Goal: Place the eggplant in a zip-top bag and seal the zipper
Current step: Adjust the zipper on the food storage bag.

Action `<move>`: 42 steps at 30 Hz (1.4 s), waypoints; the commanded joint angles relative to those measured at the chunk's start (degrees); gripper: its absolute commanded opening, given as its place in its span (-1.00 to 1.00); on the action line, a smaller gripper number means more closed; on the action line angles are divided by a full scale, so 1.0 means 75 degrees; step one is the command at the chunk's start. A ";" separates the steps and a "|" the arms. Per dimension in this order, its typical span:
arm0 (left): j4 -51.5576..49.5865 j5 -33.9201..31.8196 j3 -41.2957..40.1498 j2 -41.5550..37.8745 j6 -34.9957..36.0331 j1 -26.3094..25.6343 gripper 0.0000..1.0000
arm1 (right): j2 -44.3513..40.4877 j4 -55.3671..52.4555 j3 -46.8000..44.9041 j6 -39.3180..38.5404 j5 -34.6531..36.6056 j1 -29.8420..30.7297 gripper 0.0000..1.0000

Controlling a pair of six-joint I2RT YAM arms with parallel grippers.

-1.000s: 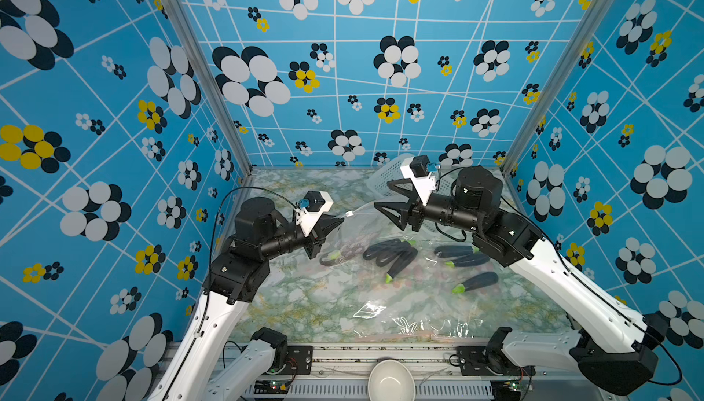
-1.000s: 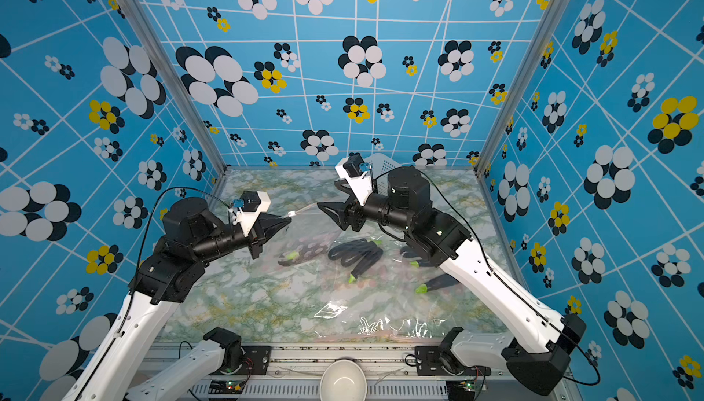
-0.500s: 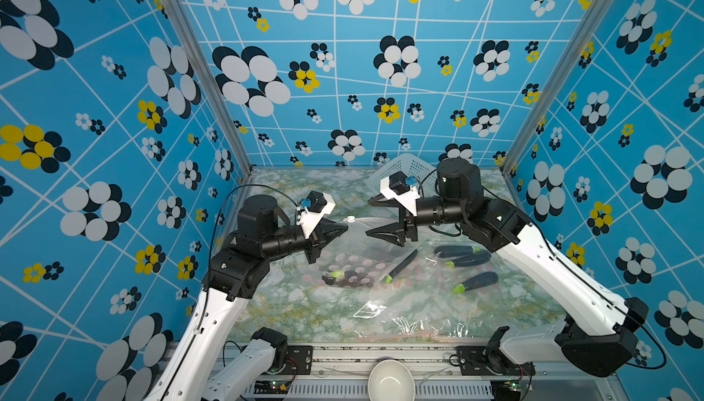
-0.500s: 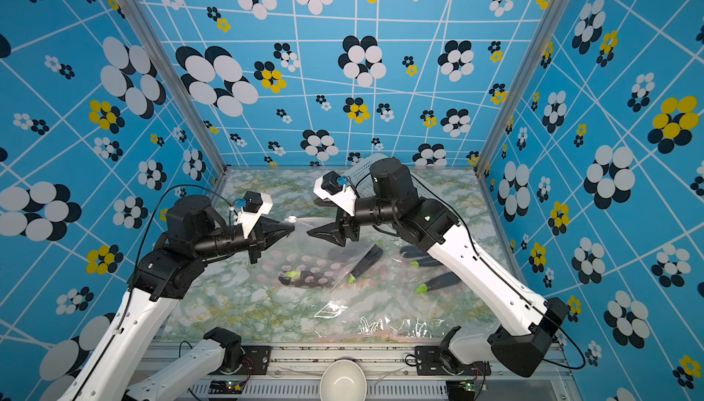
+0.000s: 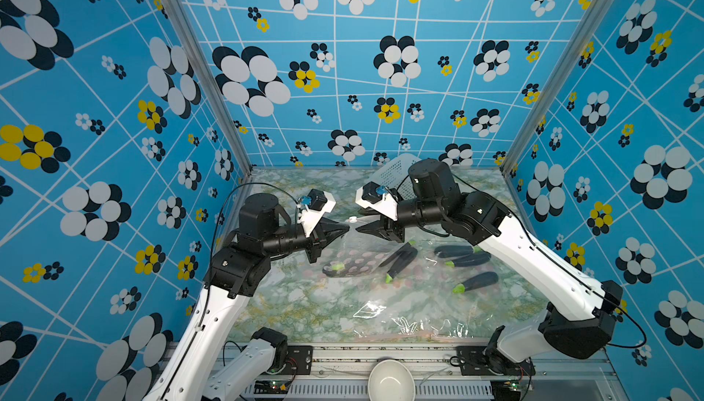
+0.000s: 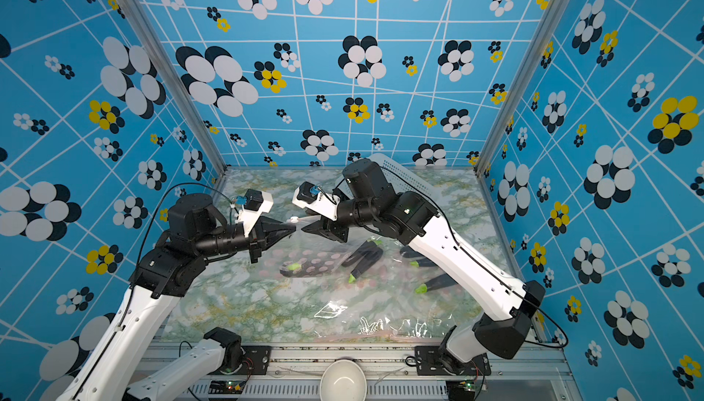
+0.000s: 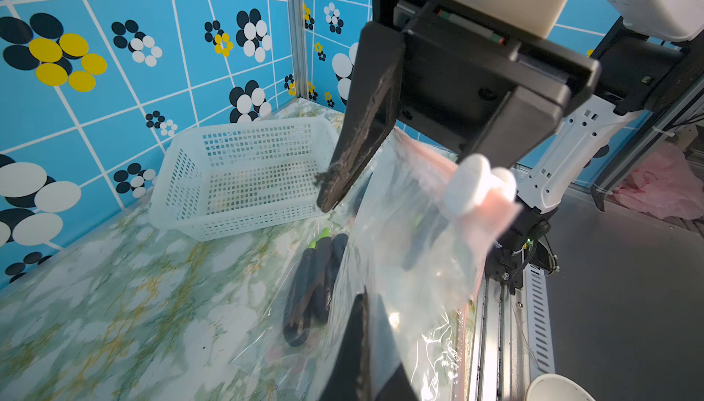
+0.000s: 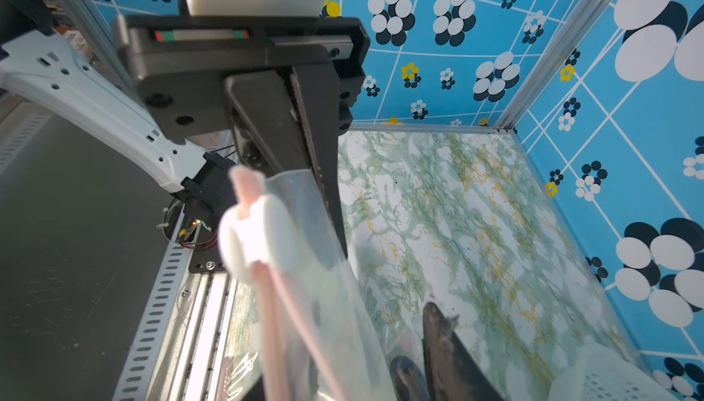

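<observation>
Clear zip-top bag (image 5: 356, 260) pinched in closed left end effector (image 5: 344, 227), sagging to counter (image 5: 304, 304) (eggplant (image 5: 337, 269) inside). Right end effector (image 7: 400, 180) spread apart at white slider (image 7: 480, 184).

This is a robot test cell in a lab. Printed blue flower walls (image 5: 95, 113) on aluminium posts (image 5: 198, 75) box in a marble-print tabletop (image 5: 297, 304). The left arm (image 5: 213, 315) and right arm (image 5: 533, 265) are bolted to a slotted metal rail (image 5: 343, 353) at the front. A bare cable (image 5: 644, 336) and a lit circuit board (image 5: 272, 384) show there.
</observation>
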 commanded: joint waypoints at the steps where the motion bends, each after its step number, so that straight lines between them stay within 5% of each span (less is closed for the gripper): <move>1: -0.0108 -0.0038 -0.0038 -0.0032 0.0093 0.0088 -1.00 | -0.0247 0.0060 -0.0069 -0.0111 0.0153 0.0011 -0.59; 5: -0.0051 -0.0453 -0.0236 -0.0044 0.0042 0.0208 -0.98 | -0.0464 0.0197 -0.0272 -0.0094 -0.0095 0.0010 -0.86; 11: 0.0194 -0.0583 -0.0717 -0.0242 -0.0145 0.0371 -0.46 | -0.0560 0.0069 -0.0314 -0.0041 -0.0266 -0.0018 -0.97; 23: 0.1863 0.0400 -0.1218 -0.0824 -0.1014 0.0384 -0.27 | -0.0676 0.0208 -0.0578 0.0254 -0.1082 -0.0323 -1.00; 34: 0.3862 0.1277 -0.1079 -0.0434 -0.2399 0.0354 -0.29 | -0.0834 0.0585 -0.0968 0.0584 -0.1497 -0.0465 -1.00; 42: 0.3666 0.1515 -0.0909 -0.0325 -0.2205 0.0139 -0.59 | -0.0790 0.0823 -0.1052 0.0726 -0.1638 -0.0500 -1.00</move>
